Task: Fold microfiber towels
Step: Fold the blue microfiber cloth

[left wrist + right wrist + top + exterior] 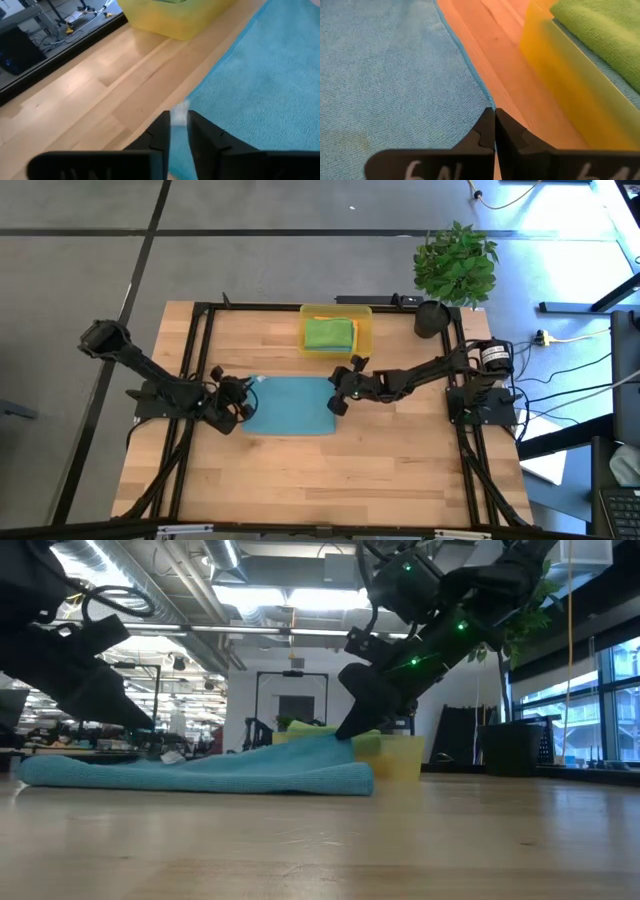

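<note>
A teal-blue microfiber towel (290,405) lies spread at the table's middle. My left gripper (179,127) is low at the towel's left edge, open by a narrow gap, with the towel's white tag (179,114) just beyond its fingertips. My right gripper (495,120) is shut on the towel's right edge. A green towel (328,333) lies folded in the yellow tray (365,330) beyond. My left gripper has its fingers above and just short of the white tag at the towel's left edge (186,107), not touching it. My right gripper pinches the towel's right edge (490,102) between its two fingers, slanting down from the table's right. That edge (335,743) is raised a little, and the remainder of the towel lies on the table.
The yellow tray stands just beyond the towel, close to my right gripper. A potted plant (455,265) stands at the far right corner. Bare wood (300,480) stretches toward the near edge.
</note>
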